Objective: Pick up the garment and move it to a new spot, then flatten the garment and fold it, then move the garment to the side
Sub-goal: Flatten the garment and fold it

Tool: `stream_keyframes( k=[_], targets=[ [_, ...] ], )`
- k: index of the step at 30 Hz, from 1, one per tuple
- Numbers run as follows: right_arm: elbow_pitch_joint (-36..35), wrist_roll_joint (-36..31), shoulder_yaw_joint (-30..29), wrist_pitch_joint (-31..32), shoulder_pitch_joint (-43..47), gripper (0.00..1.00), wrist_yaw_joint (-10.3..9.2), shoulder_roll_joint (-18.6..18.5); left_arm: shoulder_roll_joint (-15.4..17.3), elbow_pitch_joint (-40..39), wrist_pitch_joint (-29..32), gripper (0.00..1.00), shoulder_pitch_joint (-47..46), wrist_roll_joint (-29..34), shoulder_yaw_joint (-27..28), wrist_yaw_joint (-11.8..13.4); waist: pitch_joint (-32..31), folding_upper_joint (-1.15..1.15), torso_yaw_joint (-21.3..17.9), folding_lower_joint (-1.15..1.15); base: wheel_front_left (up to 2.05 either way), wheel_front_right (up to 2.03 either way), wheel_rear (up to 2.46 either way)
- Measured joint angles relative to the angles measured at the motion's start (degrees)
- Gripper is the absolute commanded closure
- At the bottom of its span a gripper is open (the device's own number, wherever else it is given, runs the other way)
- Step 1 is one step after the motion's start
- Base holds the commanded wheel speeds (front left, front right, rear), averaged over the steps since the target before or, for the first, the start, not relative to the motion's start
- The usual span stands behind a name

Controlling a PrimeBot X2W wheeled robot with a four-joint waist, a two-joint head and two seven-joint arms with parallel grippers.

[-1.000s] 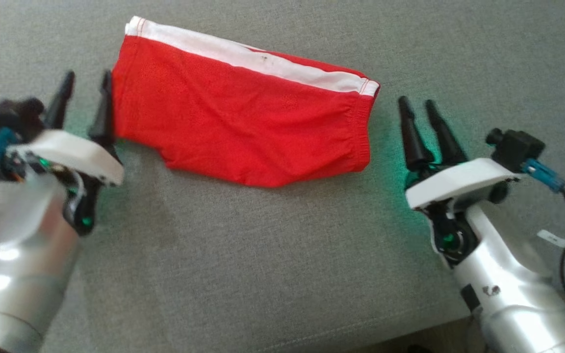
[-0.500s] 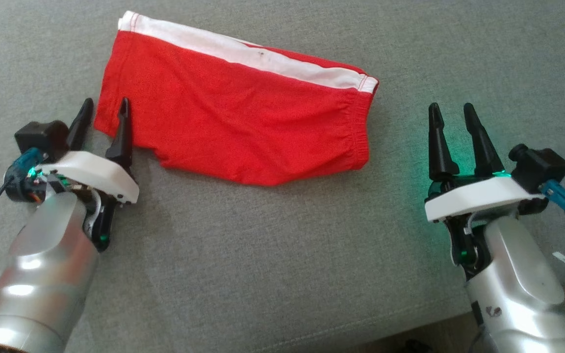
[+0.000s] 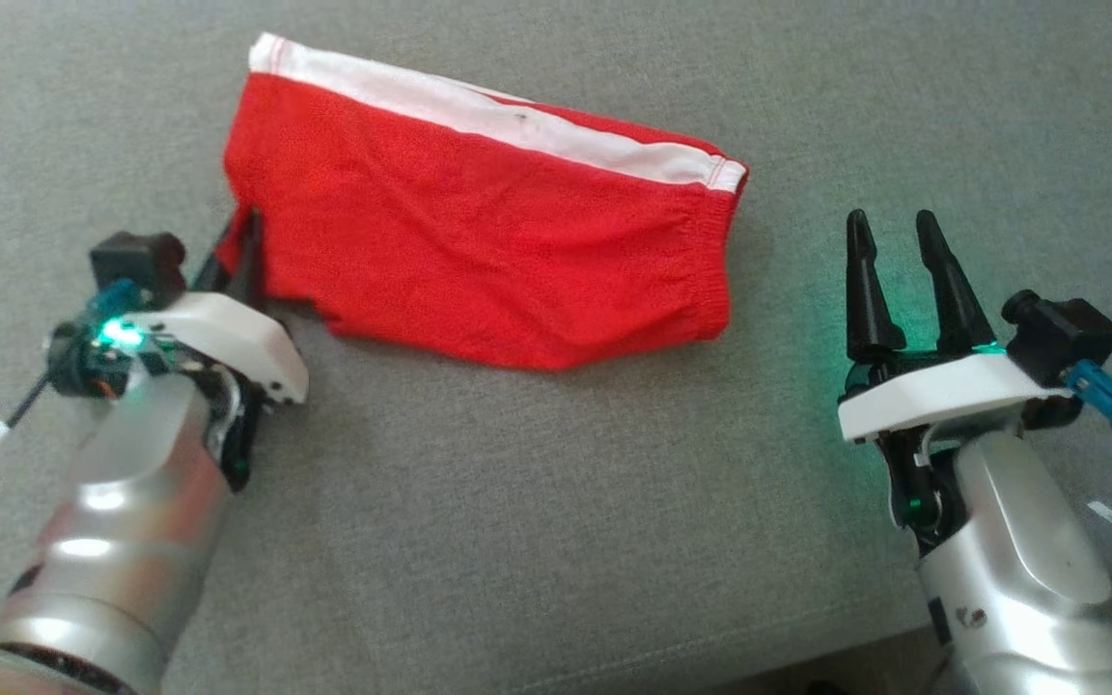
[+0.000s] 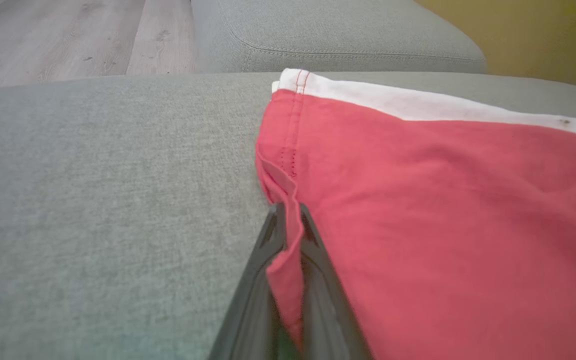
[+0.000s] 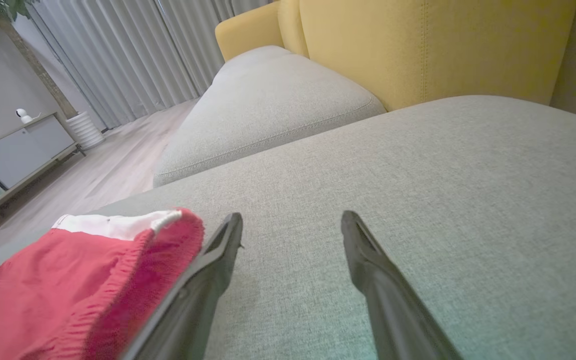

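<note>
The garment [image 3: 488, 251] is a pair of red shorts with a white side stripe, folded flat on the grey sofa cushion [image 3: 556, 502]. My left gripper [image 3: 239, 236] is shut on the garment's lower left hem corner; in the left wrist view a fold of the red garment [image 4: 418, 210] is pinched between the two dark fingers [image 4: 268, 250]. My right gripper [image 3: 894, 236] is held open above the cushion to the right of the elastic waistband, apart from it. In the right wrist view the garment [image 5: 68, 280] lies left of the spread fingers [image 5: 218, 255].
A second grey cushion [image 5: 268, 110] and the yellow sofa back [image 5: 418, 45] lie beyond. Wooden floor [image 4: 68, 35], a low cabinet [image 5: 13, 150] and curtains [image 5: 133, 50] are off to the side. The cushion's front edge [image 3: 807, 647] runs near my right arm.
My left gripper moved onto the garment's left hem corner and shut on it. The right gripper stayed open and settled to the right of the waistband.
</note>
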Motion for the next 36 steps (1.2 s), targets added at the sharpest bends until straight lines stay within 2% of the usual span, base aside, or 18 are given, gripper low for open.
stream_keyframes(
  k=[4,8,14,21,22,23,27,31,36],
  targets=[
    [0.5,-0.5,-0.3,0.0,0.4,0.00,0.00,0.0,-1.0,-0.3,-0.6,1.00,2.3,-2.5,-0.2,0.0,-1.8,0.00,1.0,0.00,0.00,0.00,0.00],
    [1.1,-0.6,-1.1,0.0,2.9,0.00,0.00,0.1,-2.2,-1.0,-0.8,1.00,6.3,-4.1,2.7,0.1,-4.5,0.00,2.2,0.00,0.00,0.00,0.00],
    [2.3,-1.0,-2.4,0.0,7.8,0.00,0.00,0.2,-2.9,-9.4,-0.8,1.00,16.8,-1.2,10.1,4.1,-9.5,0.00,4.6,-0.01,0.00,0.00,0.00],
    [2.9,-2.3,-1.9,0.0,10.5,0.00,0.00,0.3,-5.0,-16.2,-0.8,1.00,27.6,4.9,16.9,6.9,-13.1,0.00,8.3,-0.02,0.00,0.00,0.00],
    [2.9,-2.5,-1.5,0.0,10.5,0.00,0.00,0.3,-5.4,-17.2,-0.8,0.59,28.2,5.8,17.9,7.1,-13.3,0.00,8.8,-0.01,0.00,0.00,0.00],
    [2.7,-2.4,-0.8,0.0,10.5,0.00,0.00,0.3,-5.6,-18.1,-0.8,0.00,28.5,6.8,18.9,7.3,-13.4,0.00,9.3,-0.01,0.00,0.00,0.00],
    [1.3,-1.0,3.6,0.0,10.1,0.00,0.00,0.3,-6.9,-21.8,-0.8,0.00,29.5,10.9,22.4,7.6,-13.0,0.00,10.9,-0.01,0.00,0.00,0.00],
    [1.4,0.4,7.6,0.0,7.5,0.00,0.00,0.3,-8.3,-24.1,-0.8,0.00,31.6,14.2,24.1,7.0,-12.4,0.00,12.5,-0.01,0.00,0.00,0.00],
    [7.7,-0.8,8.4,0.0,4.1,0.00,0.00,0.3,-9.1,-25.0,-0.8,0.00,34.0,16.9,24.9,5.2,-11.5,0.00,15.1,0.00,0.00,0.00,0.00]
  ],
)
